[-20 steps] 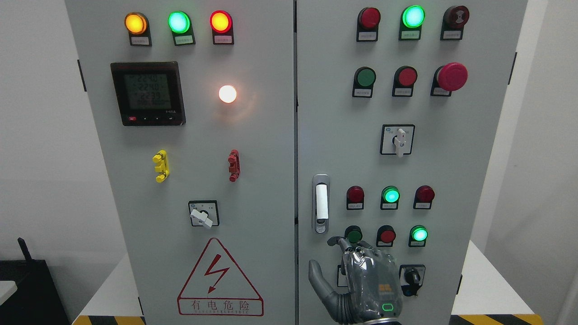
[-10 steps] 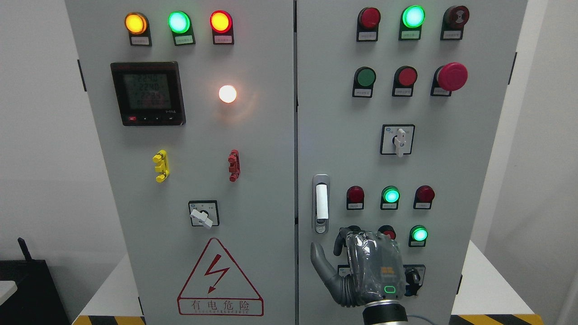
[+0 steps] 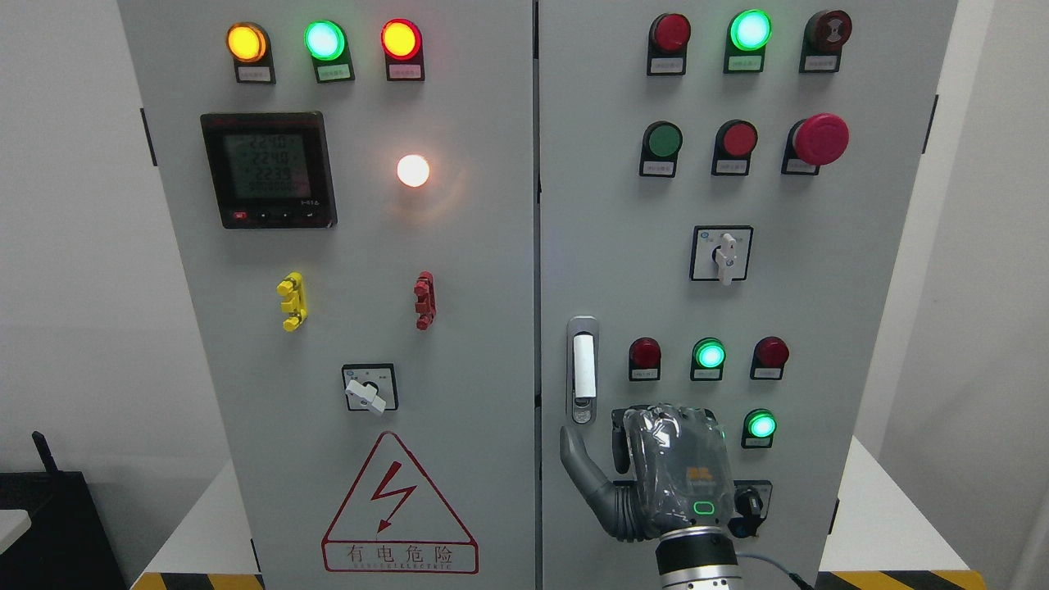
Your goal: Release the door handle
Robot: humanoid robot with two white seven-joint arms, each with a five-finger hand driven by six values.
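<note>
The grey robotic right hand, wrapped in clear film, rises from the bottom edge right of the middle, its back toward the camera, in front of the right door of a grey metal control cabinet. Its fingers are curled over at the knuckles and close on nothing, while the thumb sticks out to the left, its tip just below the silver recessed door handle with a white lever. That handle sits upright near the left edge of the right door, beside the seam between the two doors, and the hand is just under it; thumb and handle look apart, though the angle makes this hard to confirm. The hand covers two of the push buttons in the lower row, leaving the lit green button showing to its right. A black key switch peeks out beside the wrist.
</note>
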